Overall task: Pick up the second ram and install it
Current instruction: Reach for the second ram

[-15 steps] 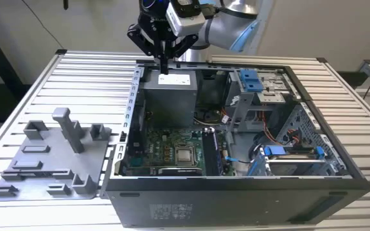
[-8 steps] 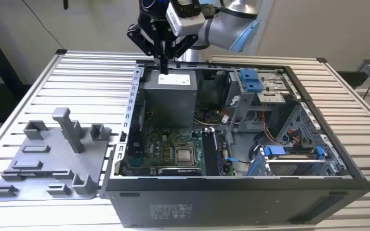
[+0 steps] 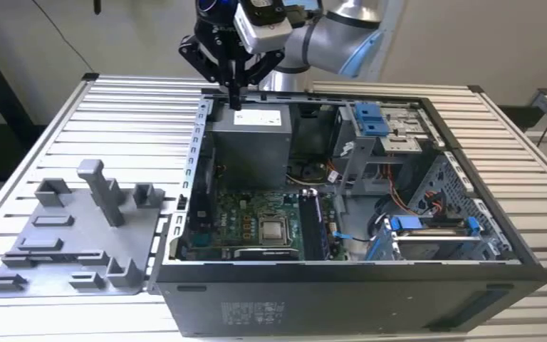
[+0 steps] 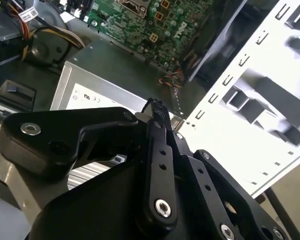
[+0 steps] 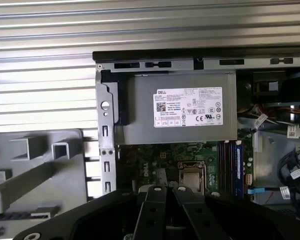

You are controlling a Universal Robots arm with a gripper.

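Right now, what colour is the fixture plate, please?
Grey: the fixture plate, best in the exterior view.

Silver arm with pale blue joint cap; black gripper of linked bars with silver screws; grey camera box at wrist

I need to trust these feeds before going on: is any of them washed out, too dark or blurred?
In the second wrist view the grey plastic fixture plate is blown out to near white; in the first wrist view the grey metal power supply box is evenly lit, without glare; in the exterior view the green motherboard sits in mild shade.
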